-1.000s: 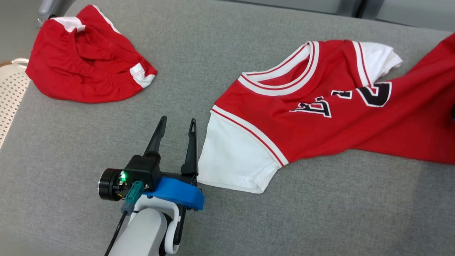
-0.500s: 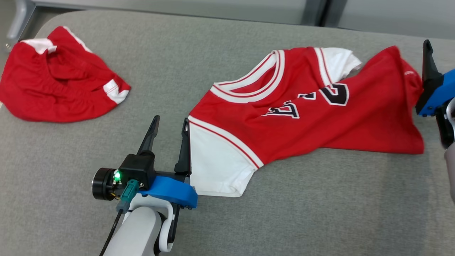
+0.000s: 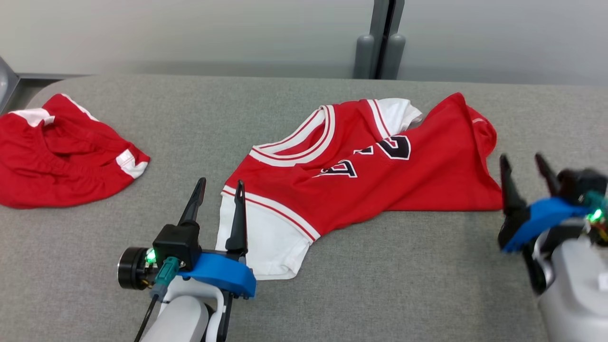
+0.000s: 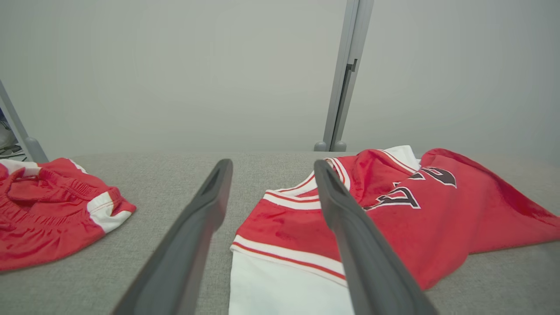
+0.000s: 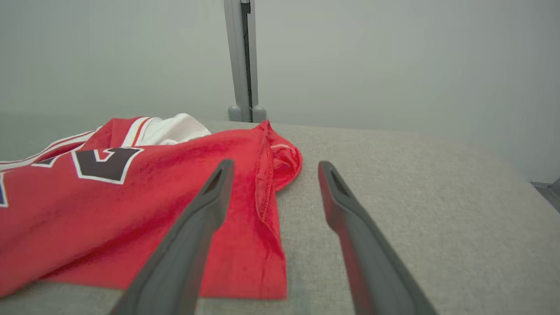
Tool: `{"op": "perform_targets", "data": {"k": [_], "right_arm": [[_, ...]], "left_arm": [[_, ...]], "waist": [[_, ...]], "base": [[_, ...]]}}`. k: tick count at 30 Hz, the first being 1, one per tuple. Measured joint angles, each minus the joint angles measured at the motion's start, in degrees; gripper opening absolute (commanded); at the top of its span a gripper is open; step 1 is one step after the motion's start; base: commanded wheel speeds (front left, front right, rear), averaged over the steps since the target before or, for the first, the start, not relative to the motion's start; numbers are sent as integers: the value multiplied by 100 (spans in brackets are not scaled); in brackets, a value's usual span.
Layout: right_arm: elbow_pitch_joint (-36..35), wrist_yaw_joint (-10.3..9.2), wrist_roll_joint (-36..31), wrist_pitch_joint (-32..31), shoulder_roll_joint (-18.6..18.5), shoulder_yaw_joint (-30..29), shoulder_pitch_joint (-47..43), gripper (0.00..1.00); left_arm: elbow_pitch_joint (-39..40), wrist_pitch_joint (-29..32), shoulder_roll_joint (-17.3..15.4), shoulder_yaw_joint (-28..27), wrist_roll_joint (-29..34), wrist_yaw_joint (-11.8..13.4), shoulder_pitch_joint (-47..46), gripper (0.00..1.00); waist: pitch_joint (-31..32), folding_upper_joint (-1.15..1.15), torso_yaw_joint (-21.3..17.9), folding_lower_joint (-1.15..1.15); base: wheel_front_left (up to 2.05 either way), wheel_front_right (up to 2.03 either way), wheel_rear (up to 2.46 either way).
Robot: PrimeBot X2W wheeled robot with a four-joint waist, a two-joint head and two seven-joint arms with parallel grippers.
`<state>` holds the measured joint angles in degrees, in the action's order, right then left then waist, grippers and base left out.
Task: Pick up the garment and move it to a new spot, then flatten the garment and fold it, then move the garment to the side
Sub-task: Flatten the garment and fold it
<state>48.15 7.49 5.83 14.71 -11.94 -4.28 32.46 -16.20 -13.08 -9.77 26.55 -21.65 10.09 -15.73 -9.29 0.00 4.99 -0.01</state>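
So we're working over a big padded surface covered in grey woven fabric (image 3: 342, 285). The red-and-white mesh basketball jersey (image 3: 380, 190) is lying front-up around the middle of it, collar toward our left and hem toward our right. A crumpled pair of red shorts with white trim (image 3: 61, 161) is sitting well apart on the far left. Both tools are hanging empty. The left gripper (image 3: 221, 183) is standing with its fingers spread right at the edge of the near white sleeve (image 3: 256, 242). The right gripper (image 3: 521, 159) is hovering spread wide just beside the hem's near corner, pinching nothing.

We're guessing this thing is going to handle light, floppy and a bit slick, sagging and sliding rather than holding any shape. We're thinking the best bites are a shoulder or sleeve edge on one end and a hem corner on the other, so it's getting pulled taut between two points.

Stuff we're struggling with:
- The far sleeve is partly tucking under the body.
- The far hem corner is curling over itself.
- The lettering is creasing too much to read.
- The shorts are getting cut off at the frame edge.
- The left finger is blocking part of our view of the near sleeve.
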Motion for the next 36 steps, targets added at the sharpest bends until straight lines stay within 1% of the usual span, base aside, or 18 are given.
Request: {"op": "perform_targets", "data": {"k": [3, 4, 5, 6, 8, 10, 13, 17, 23, 27, 28, 29, 30, 31, 33, 36], "right_arm": [[-225, 0, 71, 3, 192, 8, -538, 100], [-225, 0, 71, 3, 192, 8, -538, 100], [-341, 0, 83, 8, 333, 5, -811, 100], [-341, 0, 83, 8, 333, 5, -811, 100], [-400, 0, 110, 1, 476, 4, -1010, 100], [-411, 0, 94, -33, 519, 8, -1100, 100], [-401, 0, -16, -59, 505, -137, -1093, 100], [-204, 0, -249, -138, 410, -474, -964, 100], [255, 0, -488, -252, 338, -860, -566, 100], [648, 0, -559, -393, 333, -915, -282, 100], [732, 0, -571, -396, 332, -888, -204, 87], [813, 0, -568, -392, 334, -877, -124, 63], [884, 0, -560, -375, 335, -861, -52, 41], [967, 0, -545, -357, 332, -846, 19, 29], [1085, 0, -524, -323, 324, -793, 103, 0], [1168, 0, -461, -197, 322, -689, 177, 0]], "left_arm": [[34, 37, -26, 1, -29, 21, 98, 100], [34, 37, -26, 1, -29, 21, 98, 100], [51, 41, -49, 3, -55, 47, 174, 100], [51, 41, -49, 3, -55, 47, 174, 100], [71, 47, -67, 1, -73, 49, 217, 100], [90, 65, -80, 5, -97, 53, 266, 100], [129, 98, -93, 29, -97, 53, 271, 100], [168, 140, -107, 74, -92, 52, 270, 100], [201, 164, -137, 101, -88, 75, 262, 100], [233, 165, -165, 91, -88, 103, 242, 100], [242, 165, -172, 89, -88, 107, 235, 100], [249, 165, -178, 87, -88, 122, 231, 100], [256, 165, -186, 83, -88, 124, 227, 100], [258, 165, -198, 78, -88, 135, 220, 100], [261, 166, -222, 70, -89, 148, 198, 100], [271, 171, -230, 62, -89, 172, 196, 100]], "waist": [[70, 0, -35, 0], [70, 0, -35, 0], [99, 0, -45, 0], [99, 0, -45, 0], [120, 0, -50, 0], [124, 0, -48, 0], [109, 0, -17, 1], [57, 0, 72, 1], [-99, 0, 222, 1], [-230, 0, 271, 1], [-258, 0, 279, 2], [-280, 1, 282, 1], [-295, 0, 279, 2], [-303, 0, 272, 2], [-303, 0, 253, 2], [-277, 0, 212, 1]], "base": [[0, 0, 0], [0, 0, 0], [0, 0, 0], [0, 0, 0], [0, 0, 0], [0, 0, 0], [0, 0, 0], [0, 0, 0], [0, 0, 0], [0, 0, 0], [0, 0, 0], [0, 0, 0], [0, 0, 0], [0, 0, 0], [0, 0, 0], [0, 0, 0]]}}
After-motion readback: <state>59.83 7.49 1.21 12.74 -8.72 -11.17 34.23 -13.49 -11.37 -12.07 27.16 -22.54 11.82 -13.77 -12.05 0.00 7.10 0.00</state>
